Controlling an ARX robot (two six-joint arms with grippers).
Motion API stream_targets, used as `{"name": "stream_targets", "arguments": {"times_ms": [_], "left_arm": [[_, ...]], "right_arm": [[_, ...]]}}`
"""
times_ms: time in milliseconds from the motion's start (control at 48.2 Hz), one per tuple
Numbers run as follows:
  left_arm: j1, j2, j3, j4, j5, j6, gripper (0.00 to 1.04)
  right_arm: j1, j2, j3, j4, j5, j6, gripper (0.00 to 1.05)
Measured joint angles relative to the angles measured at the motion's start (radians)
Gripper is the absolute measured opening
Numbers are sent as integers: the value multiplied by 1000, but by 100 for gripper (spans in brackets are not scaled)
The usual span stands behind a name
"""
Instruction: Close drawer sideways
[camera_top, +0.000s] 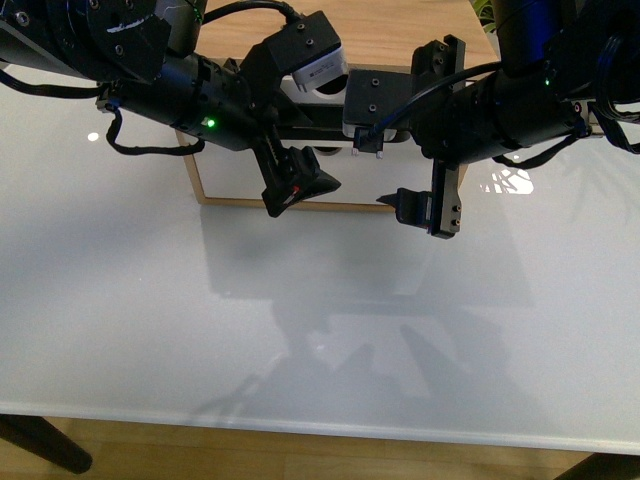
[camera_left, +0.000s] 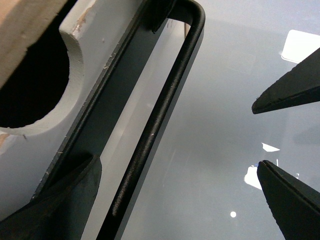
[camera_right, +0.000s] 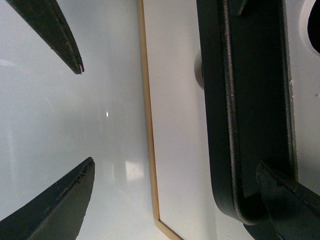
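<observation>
White glossy table (camera_top: 320, 350). The drawer (camera_left: 95, 50) sits at its far middle behind both arms, with a notched white front and a black bar handle (camera_left: 165, 107) along it. Left hand (camera_left: 255, 137) and right hand (camera_right: 86, 115) are both spread wide and hold nothing, near the handle but off it.

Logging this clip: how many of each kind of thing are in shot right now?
Grippers: 2, left gripper and right gripper
Drawers: 2
Black bar handle: 1
Wooden cabinet: 1
Table: 1
Total: 7
</observation>
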Motion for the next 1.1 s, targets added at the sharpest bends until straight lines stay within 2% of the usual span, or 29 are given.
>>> {"name": "stream_targets", "arguments": {"times_ms": [601, 850, 1098], "left_arm": [[8, 17, 24, 10, 10, -14, 96], [34, -70, -122, 118, 27, -22, 96], [86, -196, -272, 264, 26, -123, 96]], "right_arm": [[-3, 21, 21, 12, 0, 6, 96], [-18, -61, -88, 58, -23, 17, 96], [-53, -183, -226, 132, -35, 58, 96]]}}
